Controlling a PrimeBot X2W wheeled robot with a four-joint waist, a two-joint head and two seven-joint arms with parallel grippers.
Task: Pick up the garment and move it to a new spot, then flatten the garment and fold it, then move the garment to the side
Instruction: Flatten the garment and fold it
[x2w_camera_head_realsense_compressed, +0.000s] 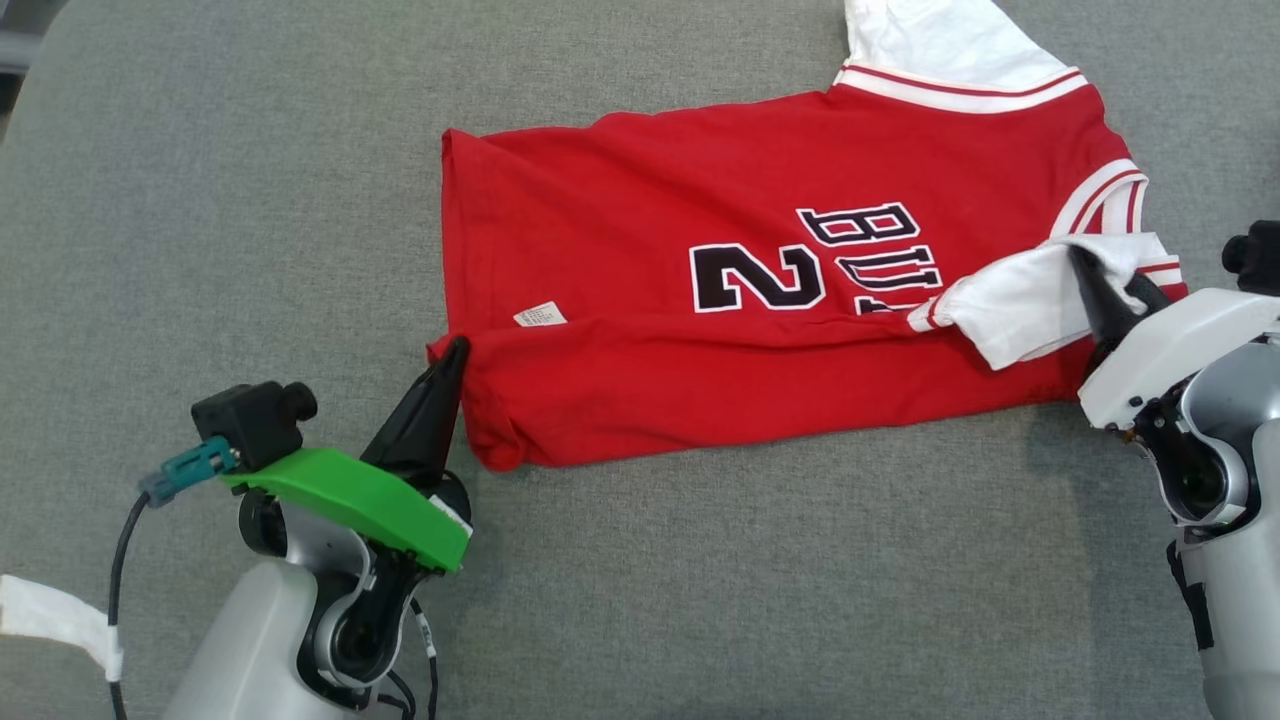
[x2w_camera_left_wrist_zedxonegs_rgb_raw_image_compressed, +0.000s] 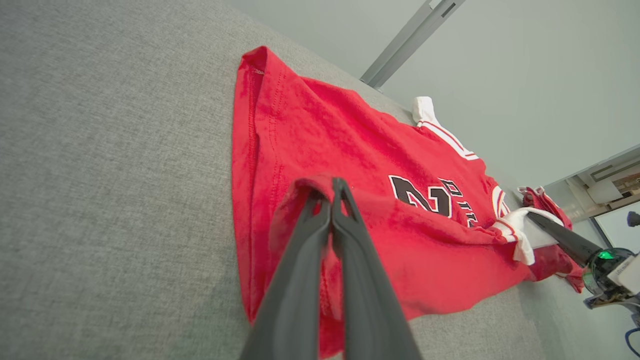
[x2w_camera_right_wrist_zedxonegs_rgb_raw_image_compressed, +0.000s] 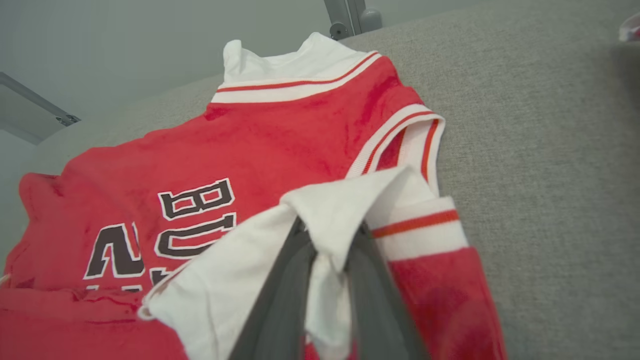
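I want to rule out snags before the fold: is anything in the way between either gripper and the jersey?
Nothing visible. The left gripper is shut on a hem corner of the jersey, and the right gripper has the white sleeve between its fingers.

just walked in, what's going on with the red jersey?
Folding is under way. The red jersey lies on the grey cushion with its near side folded over. The left tool is shut on its hem corner. The right tool is at the white sleeve, jaws slightly parted with cloth between them.
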